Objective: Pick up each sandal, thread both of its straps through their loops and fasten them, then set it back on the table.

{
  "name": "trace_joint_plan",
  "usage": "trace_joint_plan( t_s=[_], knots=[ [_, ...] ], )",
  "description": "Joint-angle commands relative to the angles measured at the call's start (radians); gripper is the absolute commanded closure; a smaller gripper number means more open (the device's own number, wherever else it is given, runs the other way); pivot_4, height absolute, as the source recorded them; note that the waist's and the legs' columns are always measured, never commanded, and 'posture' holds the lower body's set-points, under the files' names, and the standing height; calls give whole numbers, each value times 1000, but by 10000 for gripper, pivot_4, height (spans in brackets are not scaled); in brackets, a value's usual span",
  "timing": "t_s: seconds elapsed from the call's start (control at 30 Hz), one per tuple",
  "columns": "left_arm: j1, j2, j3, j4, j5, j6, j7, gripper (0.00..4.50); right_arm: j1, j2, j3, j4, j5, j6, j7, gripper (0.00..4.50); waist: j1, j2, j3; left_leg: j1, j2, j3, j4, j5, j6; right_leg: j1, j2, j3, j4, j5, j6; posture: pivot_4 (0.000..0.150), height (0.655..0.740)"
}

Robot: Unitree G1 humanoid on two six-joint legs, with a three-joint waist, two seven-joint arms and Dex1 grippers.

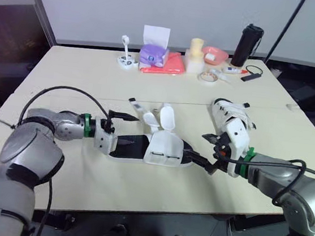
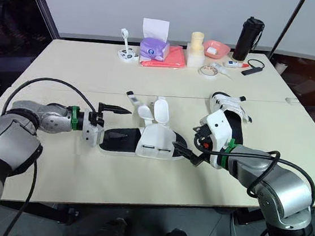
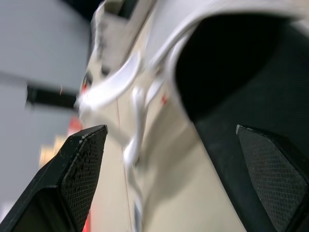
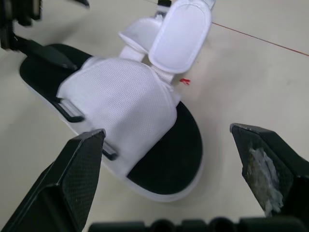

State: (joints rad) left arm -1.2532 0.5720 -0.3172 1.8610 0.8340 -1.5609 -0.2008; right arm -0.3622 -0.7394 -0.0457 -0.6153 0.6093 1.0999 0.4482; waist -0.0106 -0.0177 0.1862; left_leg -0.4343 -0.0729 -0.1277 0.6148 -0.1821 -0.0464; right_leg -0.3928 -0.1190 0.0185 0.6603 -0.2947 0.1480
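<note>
A white sandal [image 1: 159, 151] with a black footbed lies in the middle of the table, its two strap flaps [image 1: 166, 118] undone and standing up. My left gripper [image 1: 123, 129] is open at the heel end, one finger over the footbed [image 3: 270, 106] and the other beyond the sandal's far edge. My right gripper [image 1: 204, 149] is open just off the toe end, raised above the tabletop; the toe [image 4: 164, 159] shows between its fingers [image 4: 79, 169]. A second white sandal [image 2: 230, 110] lies to the right, behind my right wrist.
Along the table's far edge stand a black bottle [image 1: 247, 44], a pink bowl [image 1: 215, 54], a cream cylinder [image 1: 195, 55], a tape roll [image 1: 209, 77], a purple tissue box [image 1: 153, 54] on a pink cloth [image 1: 166, 66], and a small white device [image 1: 127, 59]. The table's front edge [image 1: 153, 208] is close.
</note>
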Motion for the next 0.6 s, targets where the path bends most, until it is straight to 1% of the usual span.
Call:
trace_joint_plan(
  t_s=[0.03,0.07,0.1,0.13,0.17,0.2,0.3,0.43,0.53,0.6],
  knots=[
    [-106,13,593,221,-256,331,-685,345,-7,-45,22,32,-71,-100,42,0,0,-1,1,0,0,0,0,0,0,0,0,-1,0,0,0,1500,7400],
    [-119,22,704,233,-315,434,-825,345,-7,-54,31,45,-87,-120,51,0,-1,-1,1,-1,0,0,0,0,0,0,0,-1,0,0,0,1500,7400],
    [-131,30,778,233,-363,535,-925,345,-8,-65,42,58,-107,-144,63,0,-4,-1,1,-1,0,-1,0,0,0,0,0,-2,0,0,0,1500,7400],
    [-146,38,836,233,-405,642,-1013,345,-8,-76,57,76,-133,-179,77,0,-7,-1,1,-1,0,-1,0,0,0,0,0,-2,0,0,0,1500,7400],
    [-161,47,882,233,-446,787,-1093,345,-9,-81,70,102,-157,-213,91,0,-10,-1,1,-1,0,-1,0,0,0,0,0,-2,1,0,0,1500,7400],
    [-169,52,912,233,-476,898,-1151,345,-10,-87,83,127,-181,-251,104,0,-14,-1,1,-1,0,-1,0,0,0,-1,0,-2,1,0,1,1500,7400],
    [-178,54,946,233,-526,1086,-1231,345,-17,-84,103,193,-230,-334,139,0,-35,-1,1,-1,0,-2,0,0,0,-1,0,-2,3,-1,2,1500,7400],
    [-186,52,956,233,-560,1279,-1316,345,-30,-64,123,276,-281,-421,180,0,-44,-1,1,-1,0,-2,-1,0,0,-3,0,-2,5,-2,2,1500,7400],
    [-181,55,949,233,-559,1371,-1394,0,-37,-36,147,342,-314,-496,211,8185,-52,-1,1,-1,1,-2,-1,0,0,-3,0,-2,5,-2,2,1500,7400],
    [-158,52,930,233,-543,1344,-1409,0,-32,-19,162,363,-326,-539,237,17504,-55,-1,1,-1,1,-2,-1,0,0,-3,0,-2,5,-2,2,1500,7400]
  ],
)
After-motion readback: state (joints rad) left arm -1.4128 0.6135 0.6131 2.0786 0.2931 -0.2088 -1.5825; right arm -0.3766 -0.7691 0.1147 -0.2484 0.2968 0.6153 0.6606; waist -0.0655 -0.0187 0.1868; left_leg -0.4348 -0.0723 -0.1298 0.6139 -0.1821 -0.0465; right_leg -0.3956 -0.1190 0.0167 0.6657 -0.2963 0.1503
